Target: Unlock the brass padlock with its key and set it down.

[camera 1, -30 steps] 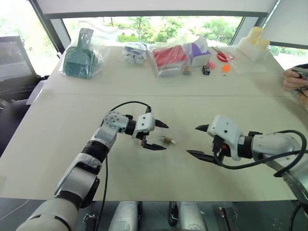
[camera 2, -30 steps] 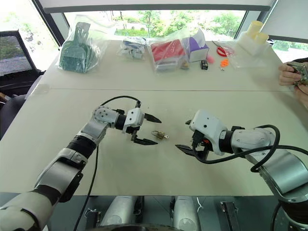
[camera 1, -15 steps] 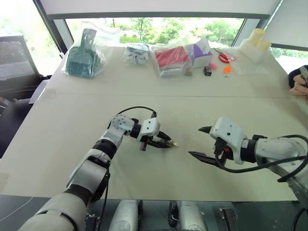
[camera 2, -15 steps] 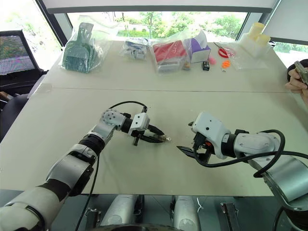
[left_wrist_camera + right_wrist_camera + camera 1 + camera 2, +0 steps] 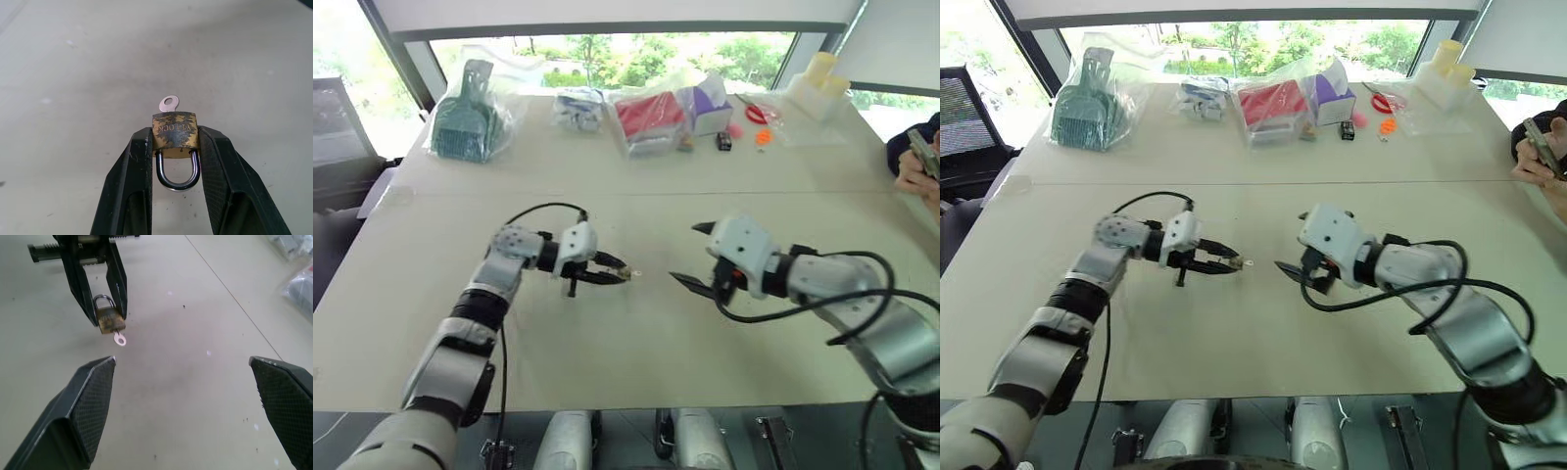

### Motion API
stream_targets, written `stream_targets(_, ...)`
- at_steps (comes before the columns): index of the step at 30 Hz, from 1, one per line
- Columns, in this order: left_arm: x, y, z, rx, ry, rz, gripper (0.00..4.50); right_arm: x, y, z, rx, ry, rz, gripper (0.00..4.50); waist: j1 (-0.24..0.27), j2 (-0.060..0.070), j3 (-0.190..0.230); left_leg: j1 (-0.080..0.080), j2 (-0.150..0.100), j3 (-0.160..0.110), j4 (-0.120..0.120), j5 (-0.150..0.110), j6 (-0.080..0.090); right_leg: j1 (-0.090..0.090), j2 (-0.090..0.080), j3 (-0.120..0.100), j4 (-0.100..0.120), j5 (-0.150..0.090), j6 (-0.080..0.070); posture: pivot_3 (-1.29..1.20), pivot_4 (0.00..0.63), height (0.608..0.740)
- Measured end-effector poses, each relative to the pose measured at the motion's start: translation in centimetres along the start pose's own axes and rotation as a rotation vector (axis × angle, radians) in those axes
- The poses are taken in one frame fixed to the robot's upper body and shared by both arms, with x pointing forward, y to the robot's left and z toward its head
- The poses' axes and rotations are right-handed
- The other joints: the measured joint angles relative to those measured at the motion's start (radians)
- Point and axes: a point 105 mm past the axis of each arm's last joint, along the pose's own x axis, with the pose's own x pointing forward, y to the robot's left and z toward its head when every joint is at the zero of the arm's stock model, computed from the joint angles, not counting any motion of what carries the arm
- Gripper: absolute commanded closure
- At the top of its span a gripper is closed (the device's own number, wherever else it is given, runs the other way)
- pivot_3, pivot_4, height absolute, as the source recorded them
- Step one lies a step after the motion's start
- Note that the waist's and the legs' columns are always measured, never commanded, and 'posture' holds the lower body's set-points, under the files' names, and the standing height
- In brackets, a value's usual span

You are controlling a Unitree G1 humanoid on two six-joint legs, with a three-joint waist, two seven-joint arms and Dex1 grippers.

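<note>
While my left gripper (image 5: 174,147) clamps its two black fingers on the brass sides of the padlock (image 5: 175,135), I can see the lock held clear above the table (image 5: 636,343). Its silvery shackle (image 5: 177,171) sits back between the fingers, and the key (image 5: 168,103) sticks out of the body's far end, pointing away from the gripper. My right gripper (image 5: 698,257) is near the padlock, on the key side, facing it with its jaws spread wide and nothing between them. Well beyond the padlock, bagged goods (image 5: 651,116) line the table's far edge.
</note>
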Motion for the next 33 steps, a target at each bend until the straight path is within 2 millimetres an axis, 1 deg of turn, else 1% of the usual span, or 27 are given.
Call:
stream_targets(3,-1.5,0.5,2.0,-0.001,-0.023,0.051,3.74,1.4,-0.1,0.6,-0.112,-0.041,-0.013,0.0,0.0,0.0,0.0,0.0,-0.002,0.0,0.001,0.0,0.0,0.001,-0.002,0.0,0.0,0.0,0.0,0.0,0.15,0.74)
stream_targets(5,-2.0,0.6,2.9,-0.011,-0.037,0.073,3.74,2.1,-0.1,0.7,-0.174,-0.059,-0.022,0.0,-0.002,0.0,0.0,0.0,-0.002,0.001,0.001,0.0,0.0,0.001,-0.002,0.0,-0.001,0.0,0.001,0.0,0.15,0.74)
stream_targets(9,-2.7,0.9,4.1,-0.035,-0.04,0.11,3.74,3.8,-0.2,1.7,-0.291,-0.126,-0.037,0.0,-0.004,0.0,0.0,0.001,-0.002,0.001,0.001,0.0,0.0,0.0,-0.001,0.001,0.002,0.0,0.001,0.0,0.15,0.74)
stream_targets(12,-2.8,1.0,4.4,-0.045,-0.044,0.119,3.74,4.3,-0.4,2.2,-0.348,-0.156,-0.05,0.0,-0.002,0.0,0.0,0.001,-0.002,0.001,0.001,0.0,0.0,0.0,-0.001,0.0,0.003,0.0,0.001,0.0,0.15,0.74)
stream_targets(15,-3.0,1.1,4.4,-0.054,-0.04,0.133,3.74,4.8,-0.3,2.0,-0.394,-0.163,-0.045,0.0,-0.003,0.0,0.0,0.001,-0.002,0.001,0.001,0.0,0.0,0.0,-0.001,0.001,0.003,0.0,0.001,0.0,0.15,0.74)
stream_targets(16,-3.0,1.1,4.4,-0.054,-0.04,0.137,3.74,5.0,-0.2,2.0,-0.4,-0.165,-0.043,0.53,-0.003,0.0,0.0,0.001,-0.002,0.001,0.001,0.0,0.0,0.0,-0.001,0.001,0.003,0.0,0.001,0.0,0.15,0.74)
stream_targets(17,-2.9,1.1,4.4,-0.052,-0.04,0.14,3.74,5.3,-0.1,2.1,-0.408,-0.17,-0.041,0.87,-0.004,0.0,0.0,0.001,-0.002,0.001,0.001,0.0,0.0,0.0,-0.001,0.001,0.004,0.0,0.001,0.0,0.15,0.74)
stream_targets(18,-2.9,1.1,4.4,-0.05,-0.04,0.141,3.74,5.5,-0.1,2.2,-0.419,-0.174,-0.039,1.3,-0.004,0.0,0.0,0.001,-0.002,0.001,0.001,0.0,0.0,0.0,-0.001,0.001,0.004,0.0,0.001,0.0,0.15,0.74)
stream_targets(21,-2.9,1.1,4.5,-0.044,-0.04,0.145,3.74,5.6,0.0,2.7,-0.453,-0.194,-0.044,2.87,-0.004,0.0,0.0,0.002,-0.002,0.001,0.001,0.0,0.0,0.0,-0.001,0.001,0.004,0.0,0.001,0.0,0.15,0.74)
stream_targets(22,-2.9,1.1,4.5,-0.04,-0.041,0.149,3.74,5.6,0.1,2.8,-0.458,-0.198,-0.039,3.53,-0.003,0.0,0.0,0.002,-0.002,0.001,0.001,0.0,0.0,0.0,-0.001,0.001,0.004,0.0,0.001,0.0,0.15,0.74)
stream_targets(23,-3.0,1.2,4.5,-0.038,-0.043,0.156,3.74,5.7,0.2,2.7,-0.458,-0.197,-0.031,3.95,-0.003,0.0,0.0,0.002,-0.002,0.001,0.001,0.0,0.0,0.0,-0.001,0.001,0.004,0.0,0.001,0.0,0.15,0.74)
stream_targets(24,-3.0,1.3,4.6,-0.036,-0.044,0.165,3.74,5.9,0.4,2.6,-0.456,-0.196,-0.021,4.47,-0.003,0.0,0.0,0.002,-0.002,0.001,0.001,0.0,0.0,0.0,-0.001,0.001,0.004,0.0,0.001,0.0,0.15,0.74)
stream_targets(28,-3.1,1.4,4.7,-0.02,-0.045,0.173,3.74,6.0,0.5,2.7,-0.466,-0.197,-0.017,4.47,-0.003,0.0,0.0,0.002,-0.002,0.002,0.001,0.0,0.0,0.0,-0.001,0.001,0.005,0.0,0.001,0.0,0.15,0.74)
stream_targets(33,-3.0,1.5,4.3,0.014,-0.03,0.176,3.74,6.2,0.6,2.4,-0.467,-0.18,0.01,4.47,-0.003,0.0,0.0,0.002,-0.002,0.002,0.001,0.0,0.0,0.0,-0.001,0.001,0.005,0.0,0.001,0.0,0.15,0.74)
